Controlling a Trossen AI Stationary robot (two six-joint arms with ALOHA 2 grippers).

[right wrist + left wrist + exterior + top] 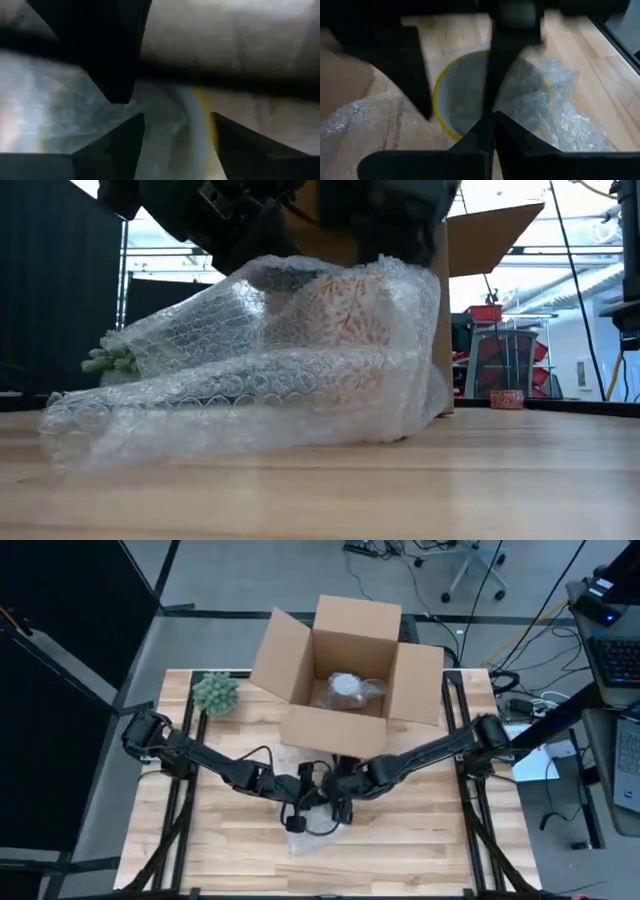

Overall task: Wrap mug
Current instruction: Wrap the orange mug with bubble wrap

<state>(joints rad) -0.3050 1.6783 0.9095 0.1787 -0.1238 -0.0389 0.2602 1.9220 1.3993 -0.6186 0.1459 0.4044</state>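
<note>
A mug with a yellow rim and grey inside lies in clear bubble wrap in the middle of the table, wrap draped over it. Both grippers meet over it. My left gripper is shut at the mug's mouth, where the wrap covers part of the opening. My right gripper is open and straddles the rim, one finger inside the mug and one outside. I cannot tell whether it touches the mug. From above, the arms hide the mug; only wrap shows. My left gripper's shut fingertips meet at the edge of the wrap that lies over the mug's mouth, coming from above at a slant. The fingers themselves hide the layer between them. The wrap hangs slack over the mug and spreads onto the table.
An open cardboard box stands just behind the grippers, a wrapped item inside it. A green spiky ball sits at the table's far left. Bare wood lies to the left, right and near side of the wrap.
</note>
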